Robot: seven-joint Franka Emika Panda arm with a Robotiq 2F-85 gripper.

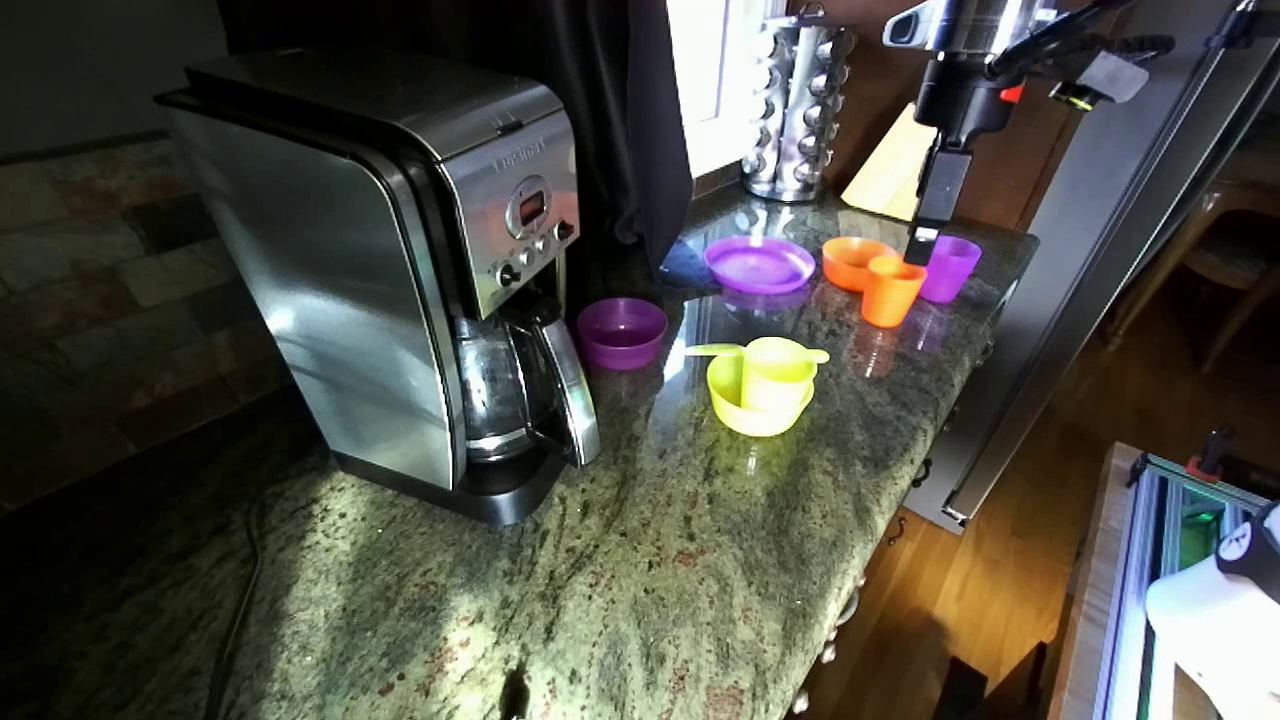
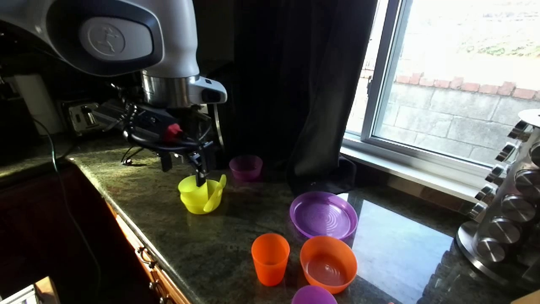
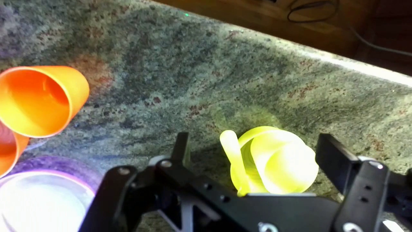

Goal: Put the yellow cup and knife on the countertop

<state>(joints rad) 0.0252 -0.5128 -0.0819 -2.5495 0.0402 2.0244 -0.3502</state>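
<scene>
Looked like a kitchen: had a coffee maker near the back edge of a speckled tabletop, a spice rack toward one back corner, a purple plate between them, and drawer pulls below the front edge.

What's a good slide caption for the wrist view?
Open gripper framing a yellow bowl, yellow cup inside, knife across the rim.

Bowl holding cup, knife across rim — in an exterior view, plate at twelve o'clock, other bowl at ten.
</scene>
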